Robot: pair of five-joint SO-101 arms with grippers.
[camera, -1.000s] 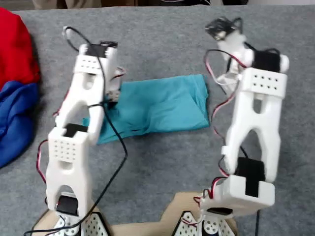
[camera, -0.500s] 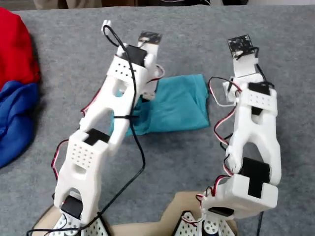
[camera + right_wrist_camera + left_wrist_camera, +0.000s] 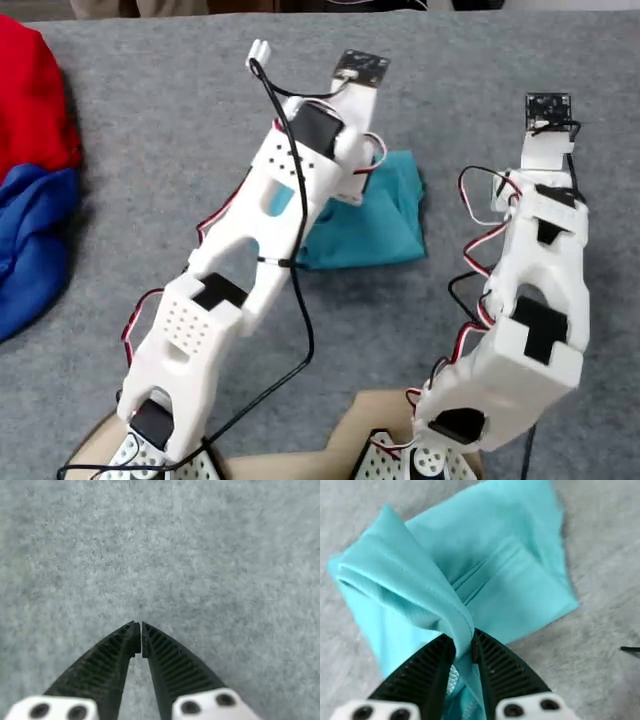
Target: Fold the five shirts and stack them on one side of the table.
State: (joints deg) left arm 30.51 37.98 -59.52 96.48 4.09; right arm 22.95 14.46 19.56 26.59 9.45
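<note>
While our left arm stretches diagonally to frame centre, hiding part of the teal shirt (image 3: 375, 225) there, the left gripper (image 3: 463, 650) pinches its fold. The right gripper (image 3: 138, 640) hangs clenched, empty.

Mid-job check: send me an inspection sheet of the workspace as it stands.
Surface: grey table cover, felt-like.
Job's things: teal shirt partly folded, one fold raised; red shirt and blue shirt heaped together at the table's edge, on the left arm's side.
Clutter: nothing seen.
Pincers: left pincer shut on a teal shirt fold; right pincer shut, empty, over the cover.
Cables: loose wires loop along both arms.
Surroundings: objects and a pale cable beyond the table's far edge.
</note>
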